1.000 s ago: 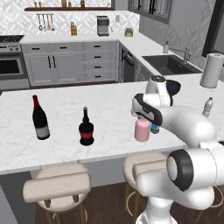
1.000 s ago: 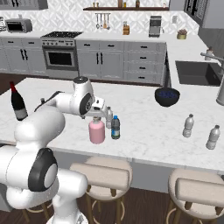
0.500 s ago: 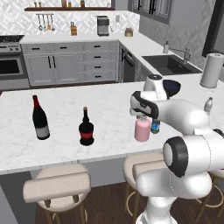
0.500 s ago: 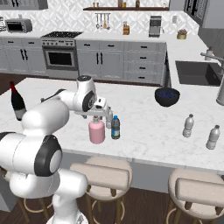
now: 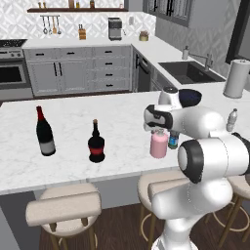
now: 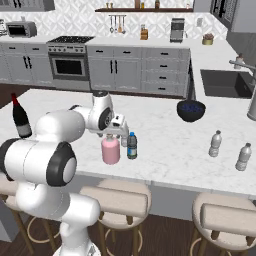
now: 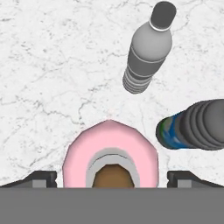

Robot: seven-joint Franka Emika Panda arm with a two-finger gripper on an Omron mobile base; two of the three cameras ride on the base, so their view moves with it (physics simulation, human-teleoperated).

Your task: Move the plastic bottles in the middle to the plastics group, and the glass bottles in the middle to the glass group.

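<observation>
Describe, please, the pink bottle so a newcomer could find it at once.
On the white marble island, look near the front edge, just below the robot's open gripper. The pink bottle stands there beside a dark bottle with a blue label; it is the squat, wide one, with a short pale neck.

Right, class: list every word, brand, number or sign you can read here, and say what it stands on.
None can be read.
wine bottle: grey label, blank at this size.
squat dark bottle: red label, no lettering legible.
blue-labelled bottle: label too small and blurred.
pink bottle: no label visible.
</observation>
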